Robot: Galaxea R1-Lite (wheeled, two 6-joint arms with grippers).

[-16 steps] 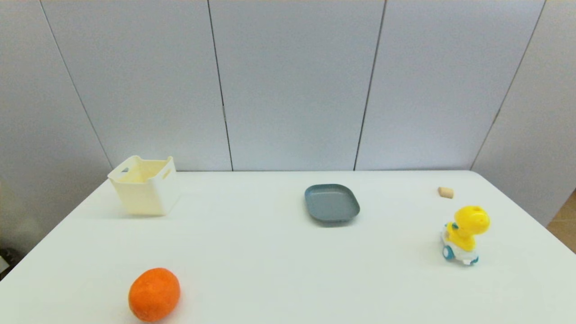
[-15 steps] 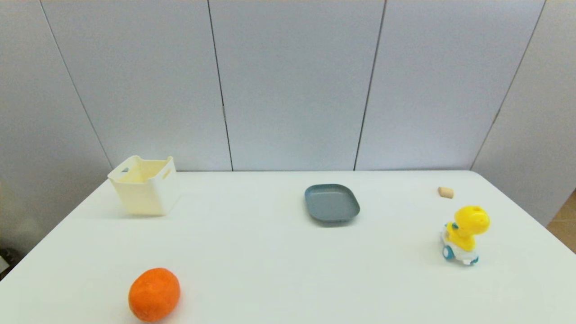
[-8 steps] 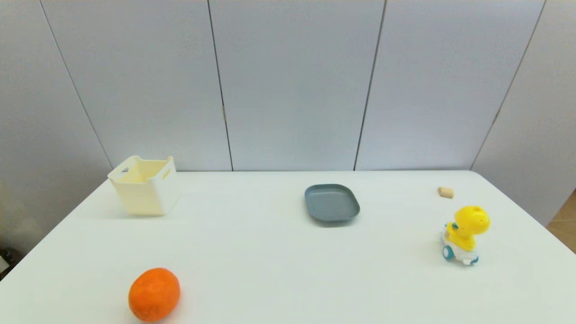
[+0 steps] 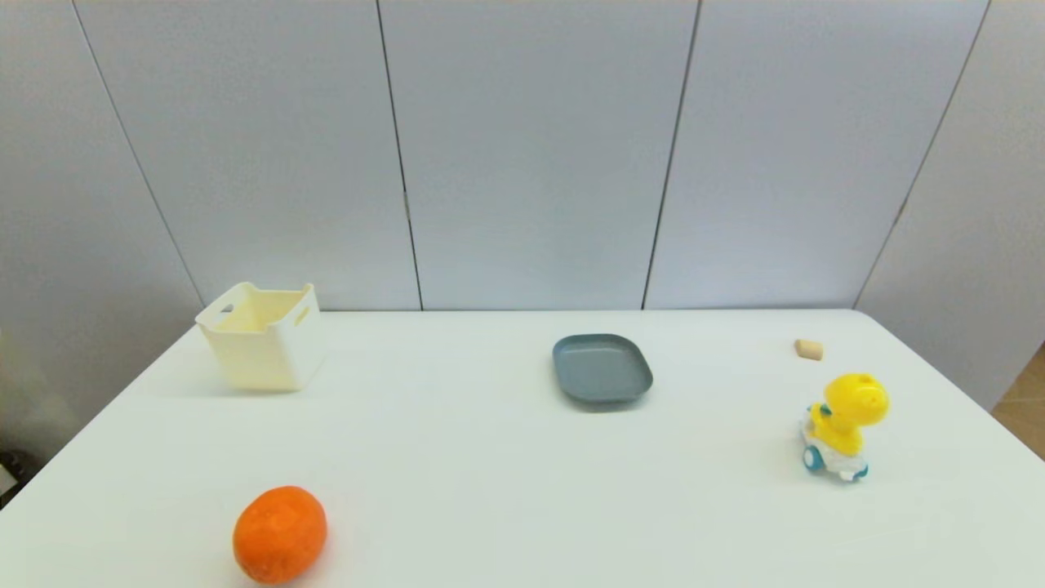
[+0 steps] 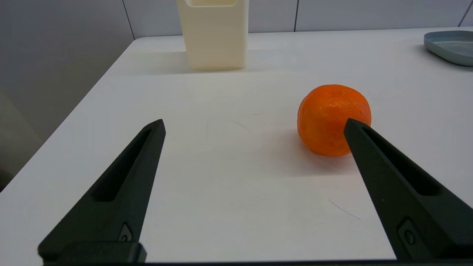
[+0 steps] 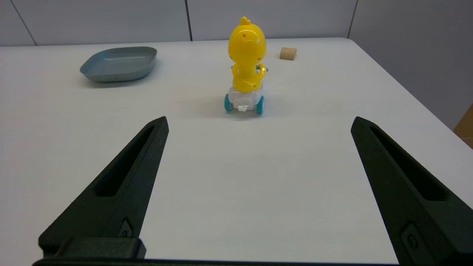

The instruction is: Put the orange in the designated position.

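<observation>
The orange [image 4: 280, 534] lies on the white table near its front left edge, a bright, dimpled, slightly oval fruit. In the left wrist view the orange [image 5: 333, 119] sits just beyond the tip of one finger of my left gripper [image 5: 255, 123], which is open and holds nothing. My right gripper [image 6: 258, 122] is open too, low over the table's right side, empty, with the toy car ahead of it. Neither arm shows in the head view.
A grey plate [image 4: 602, 367] rests at the table's far middle. A cream bin [image 4: 261, 335] stands at the far left. A yellow dinosaur toy car [image 4: 841, 426] stands at the right, with a small cork-like piece [image 4: 808, 349] behind it.
</observation>
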